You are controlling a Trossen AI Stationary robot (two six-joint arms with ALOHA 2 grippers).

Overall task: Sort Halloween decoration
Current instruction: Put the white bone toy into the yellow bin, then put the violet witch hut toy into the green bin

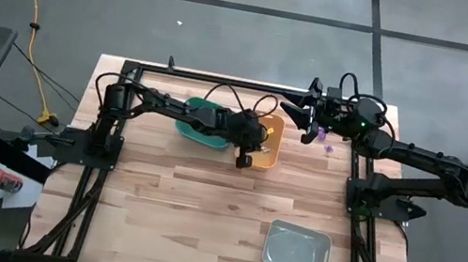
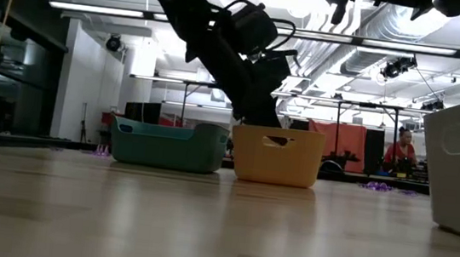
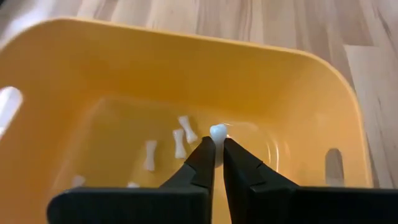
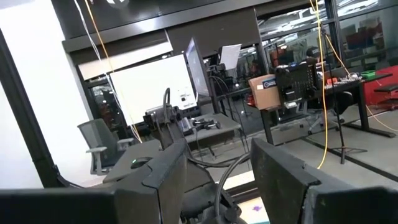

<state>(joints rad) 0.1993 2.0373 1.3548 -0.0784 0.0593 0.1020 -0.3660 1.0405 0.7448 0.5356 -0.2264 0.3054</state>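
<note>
Now we see the left gripper (image 3: 217,167) hanging over the orange plastic bin (image 3: 298,81), its two dark fingers pinched narrowly on a small whitish bone-shaped trinket (image 3: 217,132); only the rounded knob shows above the tips, so we cannot tell its long axis. Farther down, on the bin's floor, lie more cream bone-shaped trinkets (image 3: 180,143) (each with knobbed ends), their long axes mostly running from the near wall toward the far one, some tilted. Beyond, the right gripper (image 1: 310,115) waits raised near the table's far edge, fingers partly open, holding nothing.
</note>
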